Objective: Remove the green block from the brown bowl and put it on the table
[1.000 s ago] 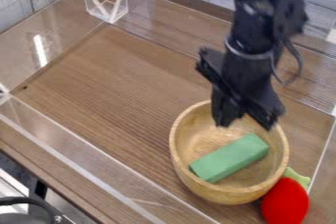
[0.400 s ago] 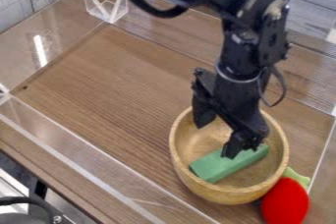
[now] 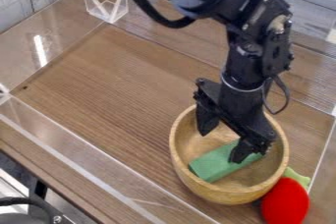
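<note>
A black robot gripper [image 3: 235, 137] points straight down into a round, light tan wooden bowl [image 3: 197, 132], its two fingers [image 3: 209, 118] spread wide apart. Just below and between them, a flat matte green rectangular block [image 3: 215, 165] lies inside the bowl, on a brown wood-grain table [image 3: 118, 81]. A red strawberry toy [image 3: 285, 202] sits beside the bowl.

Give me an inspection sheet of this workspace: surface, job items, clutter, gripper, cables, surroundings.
Surface: wood-grain table, bare apart from the items listed.
Job's things: green block lying inside the brown bowl, not yet removed.
Clutter: red strawberry toy beside the bowl.
Grippers: gripper open, pointing down, fingers straddling the block's far end inside the bowl.
Cables: black cable along the arm.
Surroundings: clear acrylic walls bordering the table.
</note>
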Controlling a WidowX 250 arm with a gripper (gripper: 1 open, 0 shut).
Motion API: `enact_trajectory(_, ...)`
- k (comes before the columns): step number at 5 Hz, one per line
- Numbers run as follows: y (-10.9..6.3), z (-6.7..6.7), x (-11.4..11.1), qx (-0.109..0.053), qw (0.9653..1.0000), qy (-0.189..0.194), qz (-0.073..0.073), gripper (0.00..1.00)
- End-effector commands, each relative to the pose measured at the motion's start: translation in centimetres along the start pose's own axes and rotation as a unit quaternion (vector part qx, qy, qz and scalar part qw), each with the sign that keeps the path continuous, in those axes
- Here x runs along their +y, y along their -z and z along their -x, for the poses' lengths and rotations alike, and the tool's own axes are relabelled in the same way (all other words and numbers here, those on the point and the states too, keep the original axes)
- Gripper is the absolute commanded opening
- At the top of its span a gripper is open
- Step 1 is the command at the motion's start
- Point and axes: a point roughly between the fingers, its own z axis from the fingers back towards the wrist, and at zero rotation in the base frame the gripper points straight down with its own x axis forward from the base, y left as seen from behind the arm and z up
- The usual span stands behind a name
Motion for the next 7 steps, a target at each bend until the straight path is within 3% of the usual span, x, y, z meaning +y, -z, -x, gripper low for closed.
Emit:
enact_trajectory(1,1.0,-0.3,-0.3,-0.002,0.9999,0.013,0.006,1.00)
enact_trajectory(2,1.6,-0.4,-0.1,0.003,0.9996,0.024,0.011,1.00)
enact_trajectory(3,2.0,-0.5,0.2,0.004,0.9993,0.035,0.013,0.00)
enact_trajectory(5,-1.4,-0.4,1.7,0.009,0.9999,0.014,0.002,0.00)
enact_trajectory(6,-3.7,0.0,3.0,0.006,0.9997,-0.021,-0.009,0.00)
enact_trajectory(7,-6.2,0.5,5.6,0.001,0.9975,-0.064,-0.028,0.00)
